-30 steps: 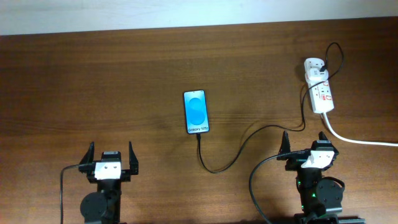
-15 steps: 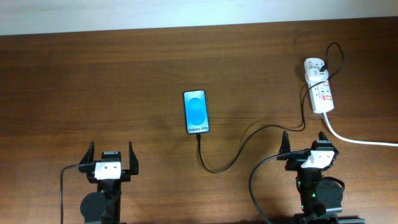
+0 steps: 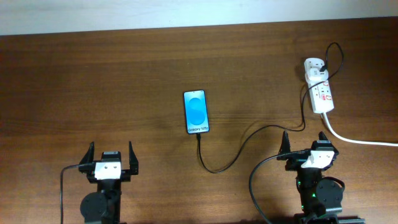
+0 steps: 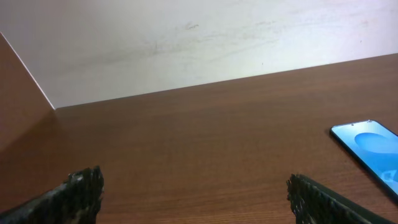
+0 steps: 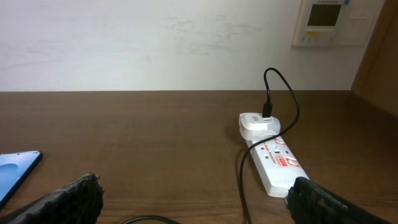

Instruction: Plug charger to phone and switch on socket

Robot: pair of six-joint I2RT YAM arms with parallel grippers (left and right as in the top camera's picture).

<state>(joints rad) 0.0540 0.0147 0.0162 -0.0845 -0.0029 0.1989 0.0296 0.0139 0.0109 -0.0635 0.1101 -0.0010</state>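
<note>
The phone (image 3: 196, 112) lies flat mid-table with its blue screen up; its edge shows in the left wrist view (image 4: 373, 149) and the right wrist view (image 5: 15, 174). The black charger cable (image 3: 249, 138) runs from the phone's near end in a loop to an adapter on the white socket strip (image 3: 319, 93) at the far right, which also shows in the right wrist view (image 5: 273, 158). My left gripper (image 3: 111, 157) is open and empty near the front left. My right gripper (image 3: 305, 144) is open and empty near the front right, below the socket.
The socket's thick white cord (image 3: 360, 140) runs off to the right edge. A white wall borders the table's far side. A wall panel (image 5: 328, 22) hangs at the upper right in the right wrist view.
</note>
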